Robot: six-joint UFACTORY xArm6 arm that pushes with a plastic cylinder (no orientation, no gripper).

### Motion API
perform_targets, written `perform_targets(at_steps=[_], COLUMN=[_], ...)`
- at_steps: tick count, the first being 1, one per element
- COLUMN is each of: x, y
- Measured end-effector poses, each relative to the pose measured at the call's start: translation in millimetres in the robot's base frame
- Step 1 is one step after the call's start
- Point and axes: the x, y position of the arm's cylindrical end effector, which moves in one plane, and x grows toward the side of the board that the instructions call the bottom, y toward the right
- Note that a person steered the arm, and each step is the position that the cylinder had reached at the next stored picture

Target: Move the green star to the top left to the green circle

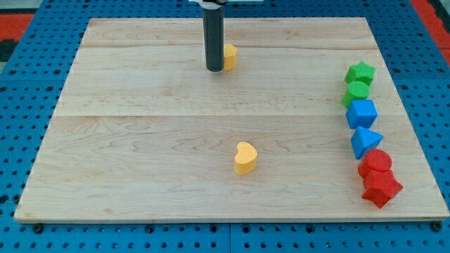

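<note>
My tip (pixel 214 69) is resting on the wooden board (pixel 140 140) near its top edge, just left of a yellow block (pixel 230 55) whose shape the rod is partly hiding. A yellow heart (pixel 245 157) is sitting alone near the middle, toward the bottom edge. Along the right edge a column is running downward: the green star (pixel 360 72) is touching the green circle (pixel 356 92) just below it, then come a blue cube-like block (pixel 362 112), a blue triangle (pixel 365 140), a red circle (pixel 376 162) and a red star (pixel 381 187) near the bottom right corner.

Star (pixel 361 72) above circle (pixel 356 91) (seemingly touching), view's right edge.
</note>
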Motion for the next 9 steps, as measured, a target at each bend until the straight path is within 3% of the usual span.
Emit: perform_targets(at_steps=[1, 2, 5, 6, 7, 9], x=[0.0, -4.2, -18.4, 2.9, 35.5, 13.7], y=[0.0, 37.8, 322.6, 343.5, 321.7, 291.9])
